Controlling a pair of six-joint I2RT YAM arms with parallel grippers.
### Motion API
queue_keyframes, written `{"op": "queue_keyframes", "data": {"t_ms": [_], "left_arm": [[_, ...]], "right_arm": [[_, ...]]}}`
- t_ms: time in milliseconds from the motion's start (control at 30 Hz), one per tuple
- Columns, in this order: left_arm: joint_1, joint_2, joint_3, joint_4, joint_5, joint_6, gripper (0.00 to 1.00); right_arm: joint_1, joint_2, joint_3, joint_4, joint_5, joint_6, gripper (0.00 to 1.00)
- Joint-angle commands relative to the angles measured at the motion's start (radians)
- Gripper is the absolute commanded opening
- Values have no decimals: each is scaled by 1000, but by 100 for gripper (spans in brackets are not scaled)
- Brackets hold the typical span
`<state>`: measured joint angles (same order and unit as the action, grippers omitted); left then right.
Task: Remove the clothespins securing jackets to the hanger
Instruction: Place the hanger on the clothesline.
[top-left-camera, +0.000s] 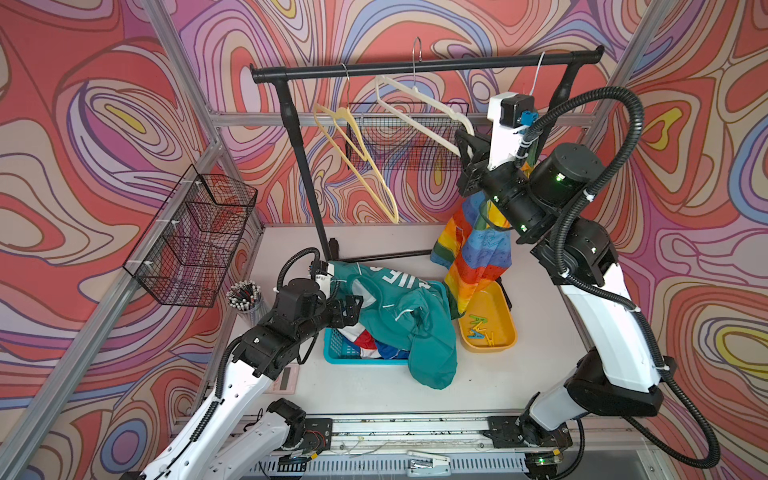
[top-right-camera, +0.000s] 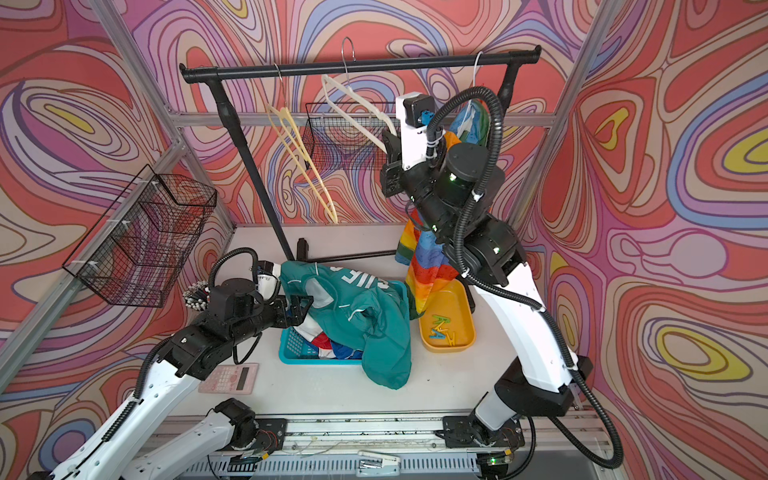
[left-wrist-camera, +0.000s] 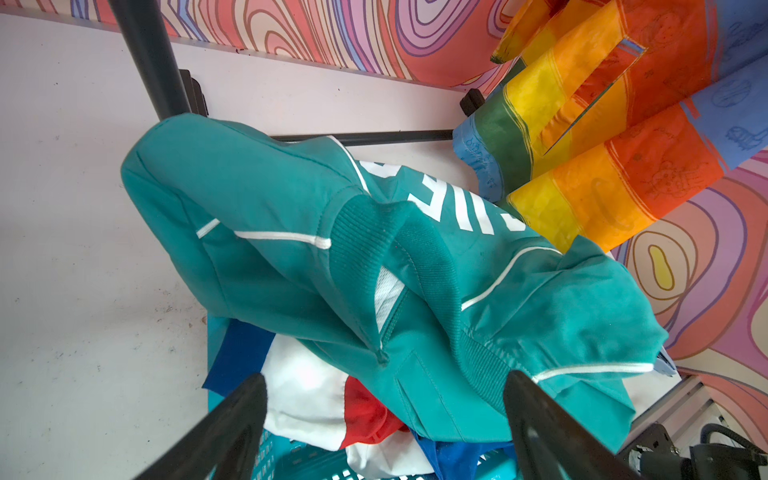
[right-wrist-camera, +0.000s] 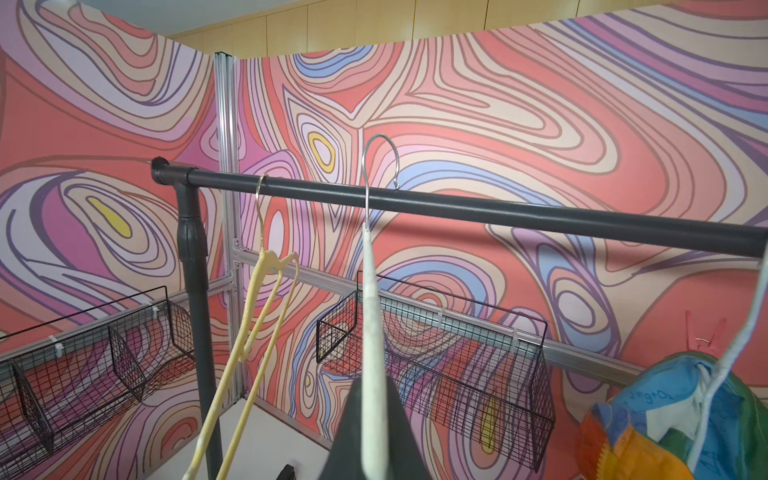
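right hand (right-wrist-camera: 370, 419), pinching the white hanger (right-wrist-camera: 371, 299), is my nearer one to the upright pink clothespin (right-wrist-camera: 704, 336) beside it on the rainbow jacket (right-wrist-camera: 648, 415).

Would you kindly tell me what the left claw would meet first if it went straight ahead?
Most likely the teal jacket, draped over the blue basket just ahead of the open left claw.

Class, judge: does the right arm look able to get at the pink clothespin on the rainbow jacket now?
Probably not yet: the right end effector is shut on the white hanger. The pink clothespin on the rainbow jacket looks unblocked once it lets go.
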<state>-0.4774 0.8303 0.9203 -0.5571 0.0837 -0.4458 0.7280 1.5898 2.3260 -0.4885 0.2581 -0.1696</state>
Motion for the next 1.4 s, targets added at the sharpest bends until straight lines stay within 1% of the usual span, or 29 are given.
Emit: {"op": "queue_keyframes", "data": {"t_ms": [0,167,267,400,733,867,1000,1033,1133,1167,1267,1367], "left_arm": [[7,-17,-15,0,7,-4,92],[12,-27,-17,-4,8,-5,92],[13,-35,-18,-9,6,-5,92],[19,-42,-21,-13,8,-3,92],[29,-51,-29,-15,5,2,92],[32,-51,-32,-10,10,-2,92],[31,-52,-39,-9,7,-1,92],[32,-52,-39,-9,-5,6,93],[38,-51,-40,-12,-59,20,95],[43,-50,-40,-3,-62,25,95],[59,-32,-37,34,-47,27,95],[66,-1,-32,92,-22,43,96]], "right_arm": [[-1,5,32,27,18,-27,0],[-35,34,64,-13,-18,12,0],[-102,36,50,-28,-89,92,0],[-164,38,32,-42,-150,150,0],[-171,-78,-178,-15,-192,206,0],[-171,-129,-255,-1,-178,221,0],[-170,-159,-295,-6,-165,228,0],[-171,-169,-306,-7,-162,228,10],[-170,-209,-357,-5,-181,219,48],[-170,-226,-387,-8,-190,221,54],[-158,-287,-511,-24,-235,235,56],[-106,-389,-715,15,-183,246,56]]}}
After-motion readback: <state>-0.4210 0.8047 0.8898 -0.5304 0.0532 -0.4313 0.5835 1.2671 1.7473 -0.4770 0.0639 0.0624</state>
